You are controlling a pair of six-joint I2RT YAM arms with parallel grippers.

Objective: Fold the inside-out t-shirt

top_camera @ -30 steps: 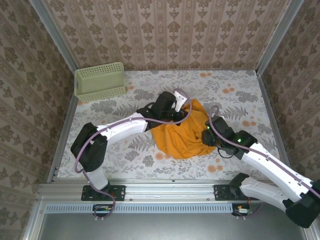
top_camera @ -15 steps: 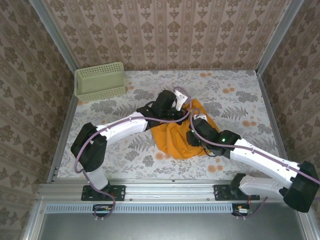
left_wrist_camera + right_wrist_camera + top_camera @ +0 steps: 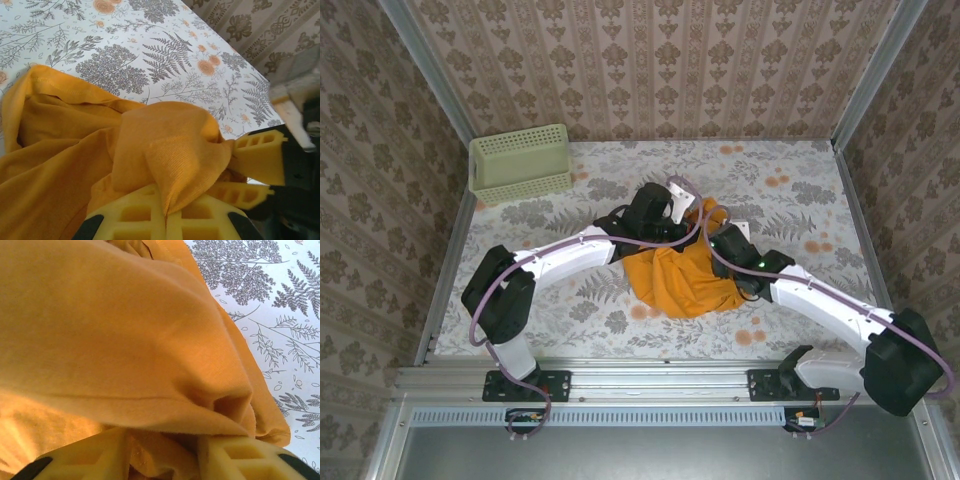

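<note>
The orange-yellow t-shirt point(image 3: 675, 282) lies bunched in the middle of the table, plain face showing and no lettering in sight. My left gripper point(image 3: 692, 222) sits at its far edge, shut on a raised fold of the cloth point(image 3: 170, 145), which is pinched between the yellow fingers point(image 3: 135, 217). My right gripper point(image 3: 716, 242) is pressed into the shirt just right of the left one. Its fingers point(image 3: 235, 457) stand apart, open, with loose folds of the shirt point(image 3: 110, 330) bulging over and between them. In the left wrist view the right gripper's fingers point(image 3: 257, 160) touch the same fold.
A pale green mesh basket point(image 3: 520, 162) stands at the back left corner. The floral tablecloth point(image 3: 790, 190) is bare around the shirt. Patterned walls close in the back and both sides.
The right arm has swung left and away from me across the shirt, bringing its gripper up beside the left one. The left gripper has held its place, and the shirt's far edge is more bunched.
</note>
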